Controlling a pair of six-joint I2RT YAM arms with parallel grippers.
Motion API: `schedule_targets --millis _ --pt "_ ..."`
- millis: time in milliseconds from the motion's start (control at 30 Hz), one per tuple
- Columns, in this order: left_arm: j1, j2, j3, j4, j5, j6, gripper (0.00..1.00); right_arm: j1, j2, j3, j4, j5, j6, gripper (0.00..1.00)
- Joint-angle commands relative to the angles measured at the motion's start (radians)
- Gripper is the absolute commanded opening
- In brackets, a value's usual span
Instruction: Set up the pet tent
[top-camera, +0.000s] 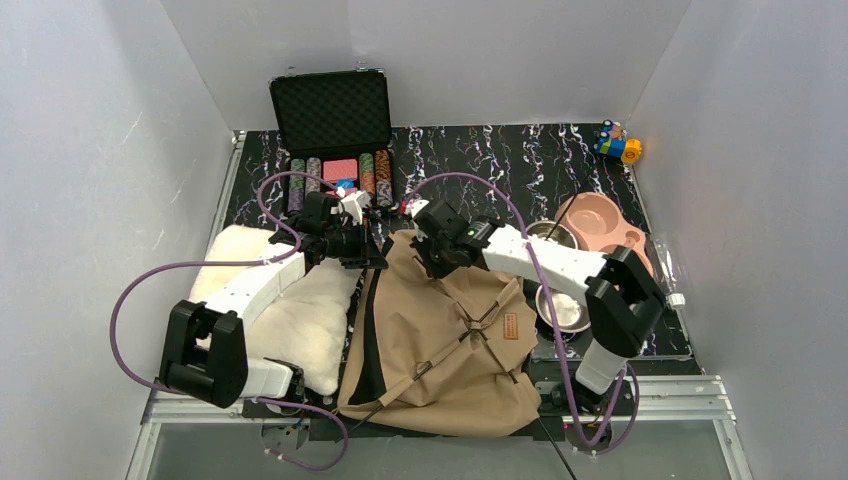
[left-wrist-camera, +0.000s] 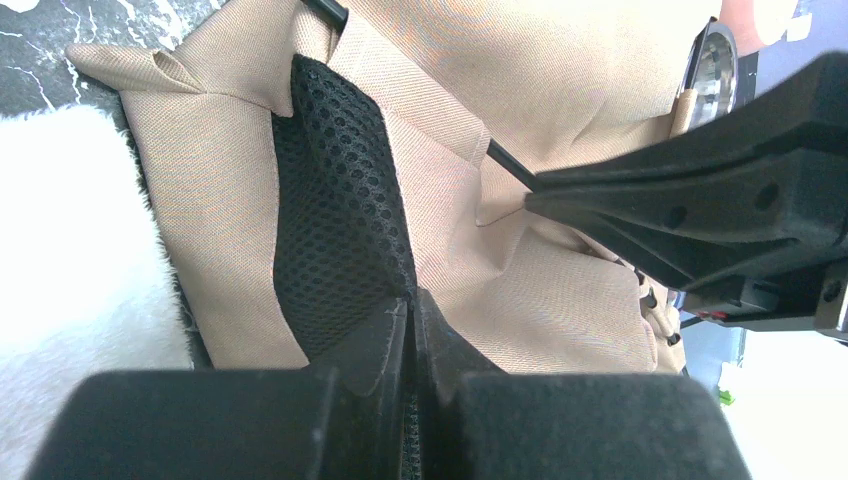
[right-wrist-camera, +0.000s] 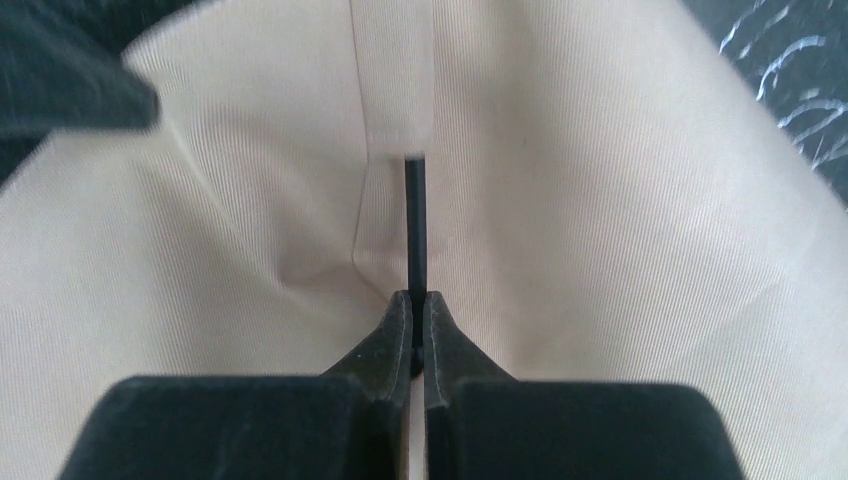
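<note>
Closest to the lens, the right pincer (right-wrist-camera: 412, 312) is clenched on a thin black pole (right-wrist-camera: 414, 220) that runs straight up at 12 o'clock into a sleeve of tan cloth. The left pincer (left-wrist-camera: 411, 315) is likewise clenched, nipping the lower edge of a black mesh (left-wrist-camera: 340, 200) panel sewn into the same cloth; the right pincer's fingers reach in from 3 o'clock, their tip on the pole. From above, the tent (top-camera: 440, 330) lies collapsed and rumpled on the counter (top-camera: 500, 150), spread from the centre down to 6 o'clock between the two arm bases, both pincers at its far edge. A cream cushion (top-camera: 290, 320) sits at 8 o'clock, touching the tent's left side. An open case (top-camera: 335, 130) of chips stands at 11 o'clock, a pink dish (top-camera: 600, 220) at 2 o'clock, a steel bowl (top-camera: 560, 305) at 3 o'clock, and a small toy (top-camera: 618, 145) in the far corner at 1 o'clock.
</note>
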Motion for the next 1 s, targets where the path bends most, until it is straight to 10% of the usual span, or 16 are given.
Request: schedule_targets --millis 0,100,400,967 --pt "-0.001 -0.069 0.01 0.007 -0.02 0.014 0.0 -0.004 -0.121 -0.091 -0.019 -0.012 0.032 0.01" --pt "-0.001 -0.066 0.01 0.009 0.0 0.016 0.0 -0.004 -0.16 -0.111 -0.024 -0.025 0.042 0.02" --pt "-0.005 -0.09 -0.004 0.023 0.051 0.031 0.0 -0.058 -0.139 0.043 0.015 -0.145 0.044 0.53" --pt "-0.015 -0.122 -0.008 0.032 0.077 0.048 0.0 -0.178 0.146 0.3 0.142 -0.479 0.041 0.55"
